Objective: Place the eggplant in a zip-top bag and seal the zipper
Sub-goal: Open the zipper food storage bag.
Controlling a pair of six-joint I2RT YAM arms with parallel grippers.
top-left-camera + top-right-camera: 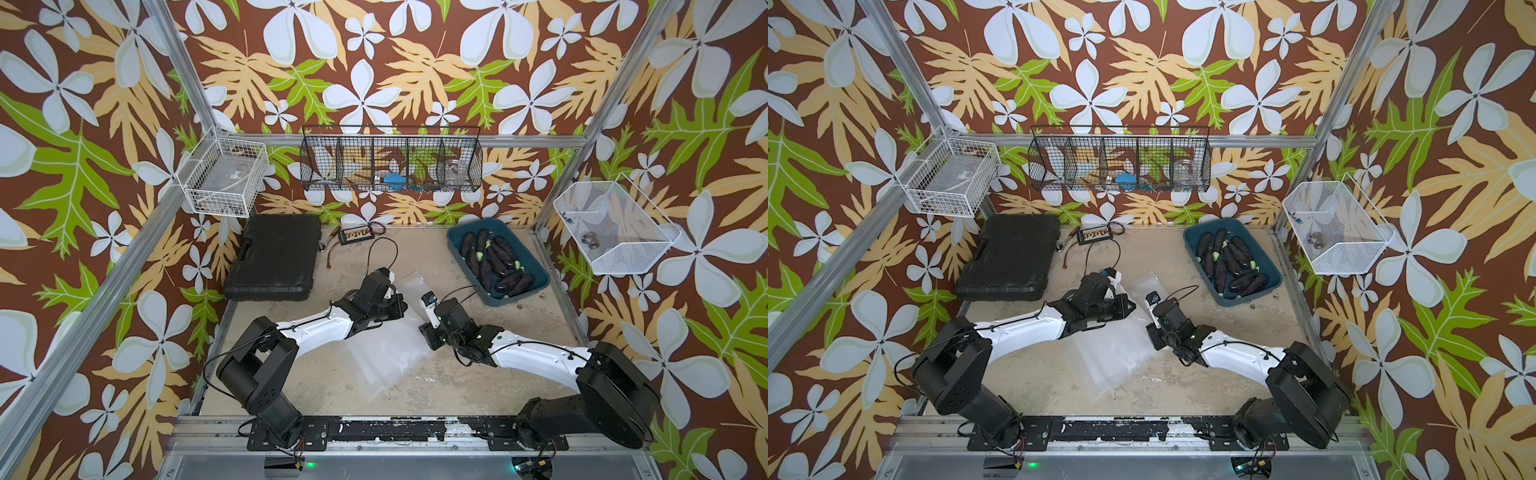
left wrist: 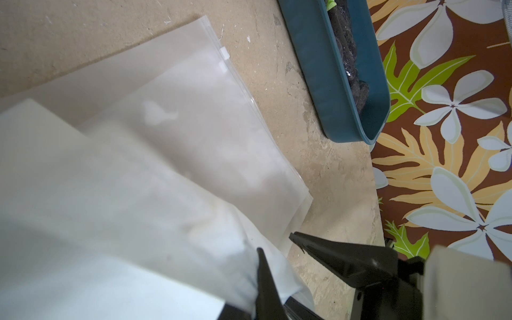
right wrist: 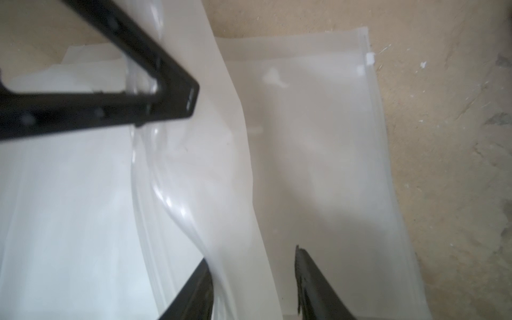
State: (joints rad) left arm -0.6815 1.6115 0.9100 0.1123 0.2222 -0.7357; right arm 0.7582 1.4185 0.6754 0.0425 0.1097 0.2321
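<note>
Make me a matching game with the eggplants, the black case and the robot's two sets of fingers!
1 eggplants
2 black case
3 left fingers
4 right fingers

A spread open
B in the blue tub
C pinching a clear bag
D back left of the table

Pairs: 1-B, 2-D, 3-C, 4-A

Blocked far left by black tool case (image 1: 274,257), far right by blue eggplant tray (image 1: 521,298); open tabletop (image 1: 457,382) toward front, beside zip-top bags (image 1: 382,357).
</note>
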